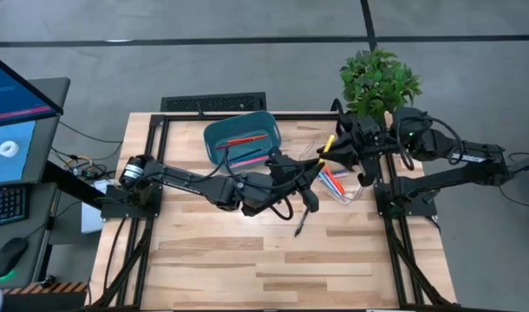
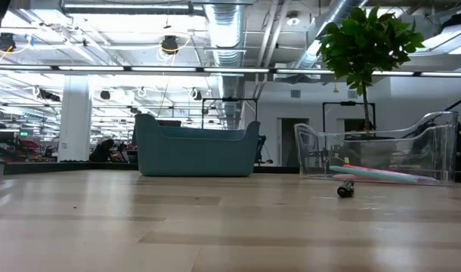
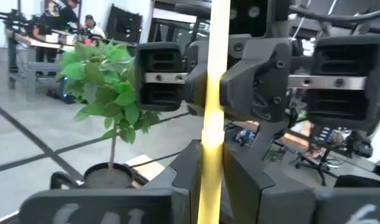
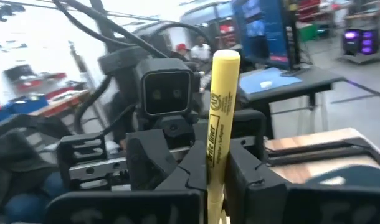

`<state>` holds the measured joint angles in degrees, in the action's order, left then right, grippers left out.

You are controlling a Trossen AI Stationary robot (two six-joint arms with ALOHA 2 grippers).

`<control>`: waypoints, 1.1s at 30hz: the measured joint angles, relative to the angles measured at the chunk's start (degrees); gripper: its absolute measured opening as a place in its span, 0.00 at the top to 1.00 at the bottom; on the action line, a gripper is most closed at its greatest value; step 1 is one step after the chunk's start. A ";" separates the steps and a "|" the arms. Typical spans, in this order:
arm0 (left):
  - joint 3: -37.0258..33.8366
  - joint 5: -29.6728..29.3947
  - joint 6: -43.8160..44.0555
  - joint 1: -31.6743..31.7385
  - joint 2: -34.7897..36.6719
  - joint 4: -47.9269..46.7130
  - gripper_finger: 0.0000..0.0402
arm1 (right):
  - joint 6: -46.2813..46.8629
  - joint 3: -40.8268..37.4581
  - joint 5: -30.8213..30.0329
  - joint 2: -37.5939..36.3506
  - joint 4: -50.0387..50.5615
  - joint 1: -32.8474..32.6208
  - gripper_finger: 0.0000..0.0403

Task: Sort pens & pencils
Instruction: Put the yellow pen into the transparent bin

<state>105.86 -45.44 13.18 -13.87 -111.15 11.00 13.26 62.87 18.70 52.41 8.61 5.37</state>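
While a dark pen (image 1: 300,227) lay loose on the bare boards of the desk (image 1: 247,269) nearest me, both arms met above the clear tray (image 1: 342,186), which already held pink and blue pens (image 1: 333,181). The left end effector (image 1: 315,166) and the right end effector (image 1: 338,143) faced each other, and each was clamped on the same yellow highlighter (image 1: 329,142) held upright between them. Farther back, the teal bin (image 1: 240,137) held a red pencil (image 1: 245,138) and a pink one (image 1: 244,159), with a potted plant (image 1: 377,80) beyond the desk's far corner.

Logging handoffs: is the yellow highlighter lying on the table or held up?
Held up: both wrist views show the yellow highlighter upright between dark fingers, off the table.
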 joint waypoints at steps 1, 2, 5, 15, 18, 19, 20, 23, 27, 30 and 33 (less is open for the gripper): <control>0.00 -0.17 0.57 0.00 0.00 -0.82 0.87 | -0.08 0.00 -1.21 -0.24 0.57 0.00 0.91; 0.02 -0.29 1.02 0.00 0.00 -1.46 0.86 | -0.28 0.00 -2.67 -0.52 1.09 0.10 0.91; -0.06 -0.75 1.76 0.07 -0.13 -4.95 0.79 | -3.98 2.52 -8.54 -2.09 7.72 1.76 0.91; -0.11 3.42 28.61 0.08 -0.11 -34.26 0.58 | -8.83 4.56 -27.56 0.41 49.43 5.94 0.91; -0.11 6.12 34.27 0.15 -0.62 -39.57 0.57 | -8.58 -1.84 -27.80 1.46 51.52 6.03 0.91; -0.13 7.12 34.67 0.15 -0.68 -40.51 0.57 | -8.07 -4.27 -27.52 1.31 51.82 5.86 0.91; -0.13 7.89 34.70 0.13 -0.68 -40.91 0.57 | -7.88 -6.53 -27.28 1.20 51.37 5.88 0.91; -0.11 8.30 34.96 0.03 -0.61 -41.36 0.57 | -7.70 -13.59 -27.54 1.50 48.44 6.15 0.91; -0.11 9.30 35.61 -0.04 -0.61 -42.22 0.57 | -6.44 -17.97 -26.89 2.03 44.88 6.28 0.91; -0.11 11.24 37.13 -0.07 -0.70 -44.22 0.57 | -6.15 -18.49 -26.45 2.77 44.80 6.86 0.91; -0.13 12.14 38.61 -0.04 -1.68 -45.28 0.57 | -6.00 -18.50 -26.04 3.22 45.70 7.74 0.91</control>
<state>105.73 -33.30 51.79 -13.91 -112.84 -34.28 7.26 44.37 -7.34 55.63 54.31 13.11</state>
